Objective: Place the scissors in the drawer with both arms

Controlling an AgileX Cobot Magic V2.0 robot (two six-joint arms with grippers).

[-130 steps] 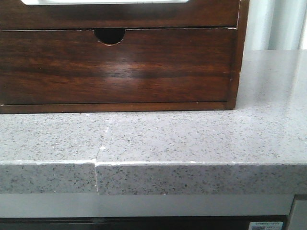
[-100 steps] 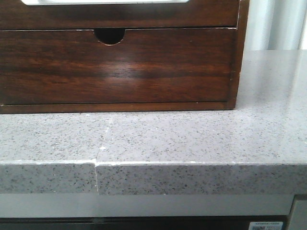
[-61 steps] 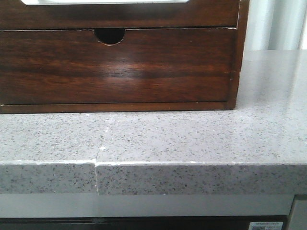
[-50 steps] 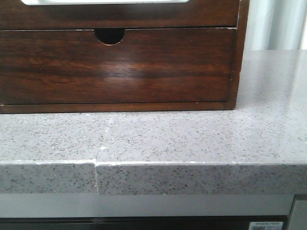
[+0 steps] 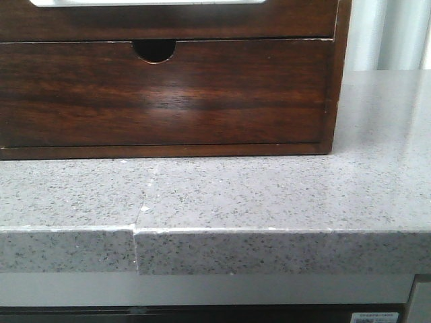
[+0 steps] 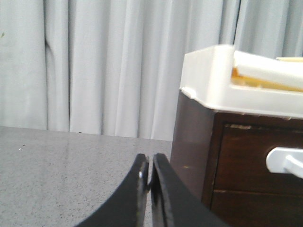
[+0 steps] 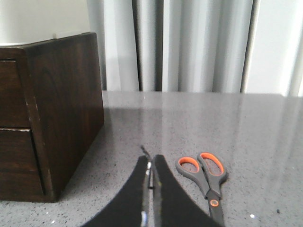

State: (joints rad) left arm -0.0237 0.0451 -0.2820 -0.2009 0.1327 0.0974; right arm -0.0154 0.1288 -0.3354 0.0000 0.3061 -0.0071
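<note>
Plainly nothing is started: the cabinet (image 5: 168, 81) sits on the counter (image 5: 269, 195), its drawer (image 7: 14, 101) closed. The scissors (image 7: 206, 177) lie flat just beside my right gripper (image 7: 150, 177), whose fingers are together and empty; likewise my left gripper (image 6: 147, 177). I judge the left must pull the drawer first.

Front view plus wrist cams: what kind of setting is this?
Probably a staged indoor test bench made to look like a home or office counter: a grey speckled stone-look countertop, a dark wooden drawer cabinet standing on it, and pale curtains as a backdrop. Scissors lie on the counter.
</note>
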